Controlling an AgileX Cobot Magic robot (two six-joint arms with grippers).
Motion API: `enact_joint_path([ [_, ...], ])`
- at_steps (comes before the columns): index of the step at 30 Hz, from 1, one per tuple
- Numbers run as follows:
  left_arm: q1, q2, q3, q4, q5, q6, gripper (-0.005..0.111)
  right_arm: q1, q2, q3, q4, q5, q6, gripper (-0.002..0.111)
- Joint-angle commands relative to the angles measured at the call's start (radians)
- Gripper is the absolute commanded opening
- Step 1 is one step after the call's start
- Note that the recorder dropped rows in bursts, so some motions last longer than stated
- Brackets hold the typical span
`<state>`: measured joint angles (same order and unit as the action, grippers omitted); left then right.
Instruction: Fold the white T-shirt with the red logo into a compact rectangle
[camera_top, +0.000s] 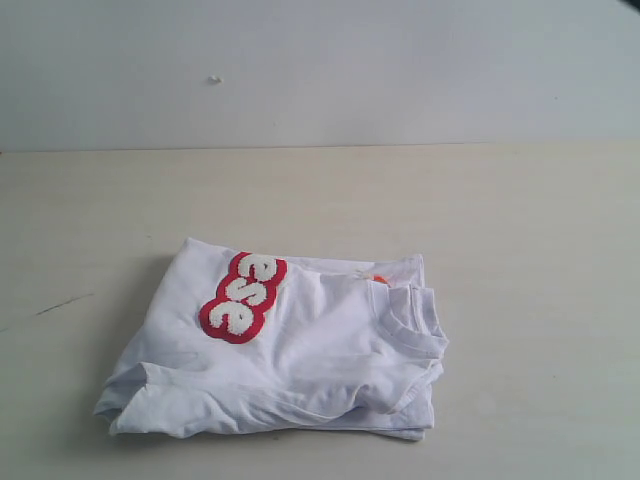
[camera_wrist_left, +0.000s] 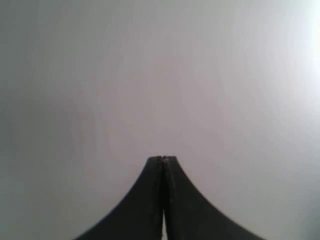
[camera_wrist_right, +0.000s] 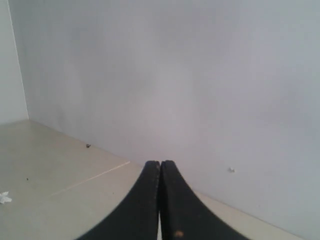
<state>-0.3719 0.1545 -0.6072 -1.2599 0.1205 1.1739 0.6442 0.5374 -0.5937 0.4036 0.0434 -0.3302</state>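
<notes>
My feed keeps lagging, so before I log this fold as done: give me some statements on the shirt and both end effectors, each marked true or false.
1. The white T-shirt lies folded in a bundle on the table. True.
2. The red logo is hidden inside the folds. False: part of it shows on top of the bundle.
3. The left end effector is shut and holds nothing. True.
4. The right end effector grips a sleeve. False: it is shut and holds nothing, and it faces the wall.
5. The collar sits on the bundle's right side in the exterior view. True.
</notes>
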Motion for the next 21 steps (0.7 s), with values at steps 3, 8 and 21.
enact_joint_path([
  [3, 0.002, -0.042, 0.002, -0.004, 0.037, -0.003, 0.000, 0.002, -0.120, 0.008, 0.004, 0.059, -0.001, 0.000],
  [8, 0.002, -0.043, 0.002, -0.004, 0.050, -0.005, 0.000, 0.002, -0.167, 0.008, 0.004, 0.115, -0.001, 0.000],
  [21, 0.002, -0.043, 0.002, -0.004, 0.058, -0.002, 0.000, 0.002, -0.174, 0.008, 0.006, 0.219, 0.002, 0.000],
])
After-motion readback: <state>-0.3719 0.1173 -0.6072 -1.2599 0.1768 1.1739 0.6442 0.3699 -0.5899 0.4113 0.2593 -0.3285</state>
